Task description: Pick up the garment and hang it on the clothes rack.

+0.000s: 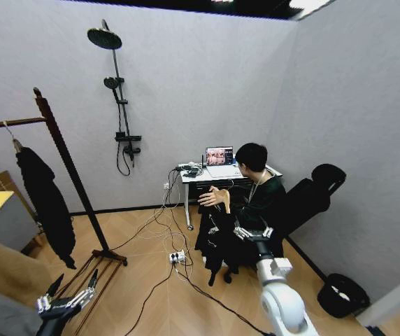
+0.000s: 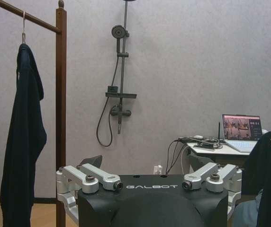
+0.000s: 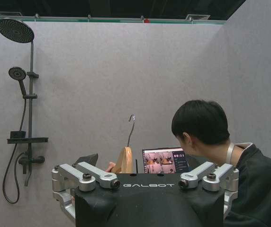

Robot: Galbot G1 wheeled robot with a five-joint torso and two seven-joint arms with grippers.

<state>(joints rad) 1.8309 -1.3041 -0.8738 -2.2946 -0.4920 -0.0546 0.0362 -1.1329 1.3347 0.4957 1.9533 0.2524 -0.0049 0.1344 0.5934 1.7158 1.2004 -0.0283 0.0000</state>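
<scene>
the right gripper [image 1: 254, 234] is raised in front of the robot, reaching toward a seated person [image 1: 259, 196] near the small white desk [image 1: 193, 176]. its fingers [image 1: 244, 232] stand spread apart, and whether they touch any cloth cannot be told from here. just beyond them hangs the garment [image 1: 214, 245], a black top draped from a light wooden hanger [image 3: 124, 161] that the person's hand [image 1: 212, 198] holds up by the shoulder; the hem falls toward the wooden floor [image 1: 151, 294]. in the right wrist view the hanger's metal hook [image 3: 131, 127] rises just past the gripper's body, with an open laptop [image 3: 166, 161] behind it on the desk.

the left gripper [image 1: 70, 292] sits low at the robot's left side, its fingers parted and holding nothing, close to the foot of the clothes rack [image 1: 67, 161]. the rack stands at the left of the room, dark reddish-brown, one knob-topped post leaning through the head view and its rail running off to the left. another dark garment [image 1: 46, 203] already hangs from that rail on its own hanger.

a black shower set [image 1: 116, 91] is fixed to the grey back wall. cables [image 1: 165, 231] trail across the floor from the desk to a power strip [image 1: 177, 257]. a black bin [image 1: 341, 294] stands by the right wall.
</scene>
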